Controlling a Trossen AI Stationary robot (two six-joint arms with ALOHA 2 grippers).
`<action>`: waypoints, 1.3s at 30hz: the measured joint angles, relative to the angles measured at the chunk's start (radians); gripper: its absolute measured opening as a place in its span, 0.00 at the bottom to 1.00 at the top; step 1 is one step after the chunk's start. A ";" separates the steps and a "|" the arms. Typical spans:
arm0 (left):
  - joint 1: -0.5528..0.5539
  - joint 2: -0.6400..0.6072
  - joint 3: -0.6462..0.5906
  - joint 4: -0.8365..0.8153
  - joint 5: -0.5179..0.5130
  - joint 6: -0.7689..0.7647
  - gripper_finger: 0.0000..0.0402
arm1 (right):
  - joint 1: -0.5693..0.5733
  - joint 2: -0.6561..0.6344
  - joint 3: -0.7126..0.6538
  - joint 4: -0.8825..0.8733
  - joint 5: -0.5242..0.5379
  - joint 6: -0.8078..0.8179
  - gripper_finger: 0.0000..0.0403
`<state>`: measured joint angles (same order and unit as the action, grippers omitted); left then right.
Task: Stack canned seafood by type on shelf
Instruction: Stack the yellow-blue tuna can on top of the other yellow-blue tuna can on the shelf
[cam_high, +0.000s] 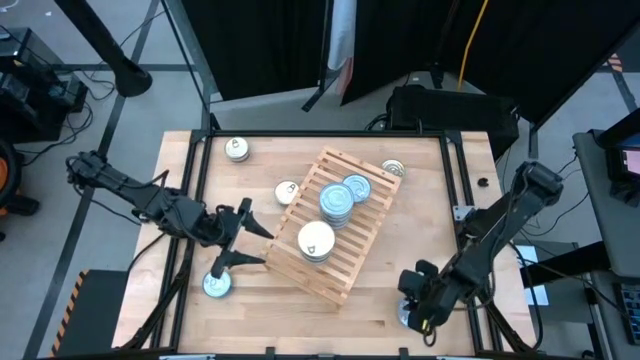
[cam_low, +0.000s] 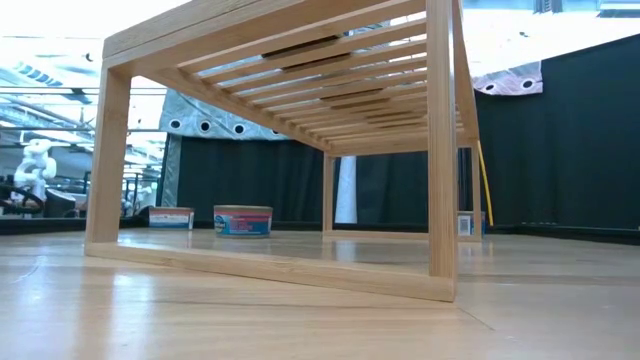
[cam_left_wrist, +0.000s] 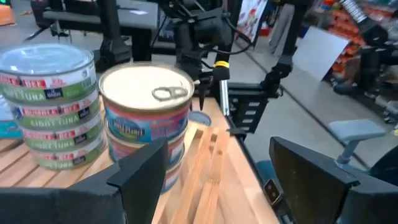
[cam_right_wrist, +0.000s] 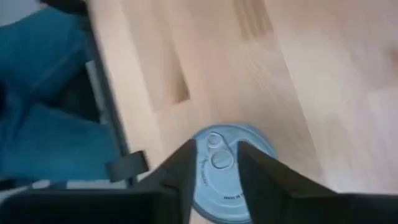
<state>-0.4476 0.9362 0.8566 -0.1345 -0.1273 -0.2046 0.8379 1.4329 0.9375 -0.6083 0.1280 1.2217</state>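
Observation:
The shelf (cam_high: 352, 262) lies slantwise at mid-table. On its slats stand a stack of blue-topped tins (cam_high: 338, 200), a single blue-topped tin (cam_high: 358, 186) and a stack of white-topped tins (cam_high: 316, 240). My left gripper (cam_high: 255, 243) stands open off the shelf's left side; its wrist view shows the white-topped stack (cam_left_wrist: 146, 115) and the green-labelled stack (cam_left_wrist: 50, 106) ahead of it. My right gripper (cam_right_wrist: 217, 177) hangs at the near right corner, pointing steeply down over a loose blue-topped tin (cam_right_wrist: 221, 158) that lies flat on the table, its fingers a narrow gap apart. My right gripper stands over the blue tin's pull-tab top (cam_right_wrist: 219, 155) from above, its two fingers (cam_right_wrist: 183, 171) closer together than the tin is wide. Whether the fingertips touch the top I cannot tell.
Loose tins lie on the table: a white-topped one at the far left (cam_high: 237, 149), another by the shelf's left side (cam_high: 288, 192), a silver-topped one at the shelf's far corner (cam_high: 393, 170), a blue-topped one near my left gripper (cam_high: 217, 285). The black table frame (cam_high: 462, 190) runs along the right edge.

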 joint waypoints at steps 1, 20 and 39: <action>-0.011 0.004 0.000 -0.010 -0.018 -0.002 0.72 | 0.002 0.022 0.000 0.000 0.000 0.030 0.23; -0.107 0.084 0.000 -0.033 -0.143 -0.068 0.72 | -0.006 0.181 0.000 0.035 0.049 0.342 0.00; -0.156 0.083 0.000 -0.043 -0.177 -0.077 0.72 | -0.005 0.231 0.100 -0.106 -0.005 0.368 0.00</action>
<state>-0.6033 1.0195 0.8566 -0.1772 -0.3044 -0.2820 0.8330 1.6641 1.0378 -0.7143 0.1231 1.5898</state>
